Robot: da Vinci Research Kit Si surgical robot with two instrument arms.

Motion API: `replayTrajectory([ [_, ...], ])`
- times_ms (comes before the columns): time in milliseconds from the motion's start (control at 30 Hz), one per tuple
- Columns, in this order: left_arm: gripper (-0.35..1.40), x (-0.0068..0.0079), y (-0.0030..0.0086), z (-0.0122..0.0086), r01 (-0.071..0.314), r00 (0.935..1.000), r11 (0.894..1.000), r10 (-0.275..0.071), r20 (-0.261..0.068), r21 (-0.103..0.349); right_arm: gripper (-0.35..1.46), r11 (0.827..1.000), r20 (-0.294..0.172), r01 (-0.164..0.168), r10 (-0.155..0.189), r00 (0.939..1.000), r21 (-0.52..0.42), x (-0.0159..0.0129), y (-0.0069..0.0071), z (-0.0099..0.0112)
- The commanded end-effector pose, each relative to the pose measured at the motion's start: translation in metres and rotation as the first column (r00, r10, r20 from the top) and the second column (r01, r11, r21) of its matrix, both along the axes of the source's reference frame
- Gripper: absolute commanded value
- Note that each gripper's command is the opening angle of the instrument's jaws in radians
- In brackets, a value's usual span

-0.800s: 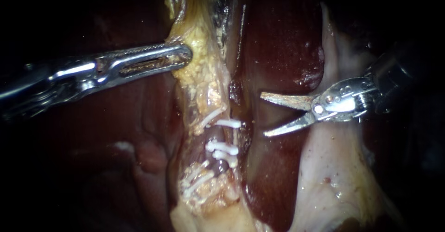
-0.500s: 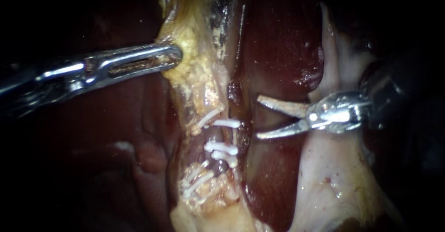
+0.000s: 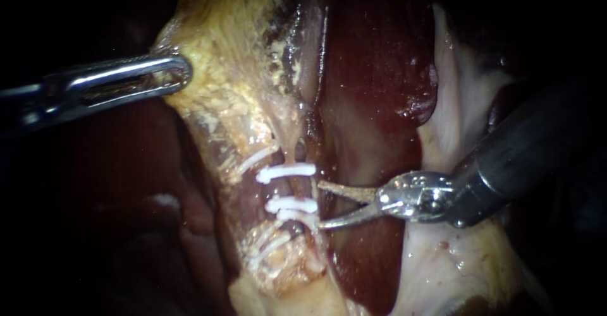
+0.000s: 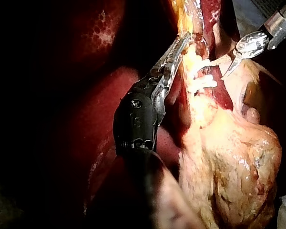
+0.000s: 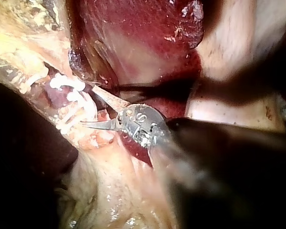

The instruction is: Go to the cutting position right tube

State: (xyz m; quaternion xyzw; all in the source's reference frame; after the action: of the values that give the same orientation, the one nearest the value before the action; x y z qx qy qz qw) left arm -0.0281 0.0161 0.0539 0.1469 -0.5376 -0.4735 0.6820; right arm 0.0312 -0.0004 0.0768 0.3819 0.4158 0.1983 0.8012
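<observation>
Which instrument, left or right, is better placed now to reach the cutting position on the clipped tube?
Right. The right instrument has open blades beside the white clips on the tube. The left instrument is shut on yellow tissue, away from the clips.
</observation>
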Motion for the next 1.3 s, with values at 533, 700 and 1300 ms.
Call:
replayTrajectory([
  [533, -0.35, 0.0001, -0.0001, -0.0001, 0.000, 1.0000, 1.000, 0.000, -0.001, 0.000, 1.41, 0.998, -0.020, -0.008, 0.009, 0.9998, 0.068, 0.0046, 0.0016, 0.0017],
  [700, -0.35, 0.0001, -0.0001, 0.0000, 0.000, 1.0000, 1.000, 0.000, -0.001, 0.000, 1.37, 0.996, -0.031, 0.015, -0.012, 0.9994, 0.089, 0.0054, 0.0015, 0.0017],
  [1300, -0.35, 0.0001, -0.0001, 0.0003, 0.000, 1.0000, 1.000, 0.000, -0.001, -0.001, 1.29, 0.990, -0.051, 0.044, -0.038, 0.9980, 0.136, 0.0074, 0.0014, 0.0022],
])
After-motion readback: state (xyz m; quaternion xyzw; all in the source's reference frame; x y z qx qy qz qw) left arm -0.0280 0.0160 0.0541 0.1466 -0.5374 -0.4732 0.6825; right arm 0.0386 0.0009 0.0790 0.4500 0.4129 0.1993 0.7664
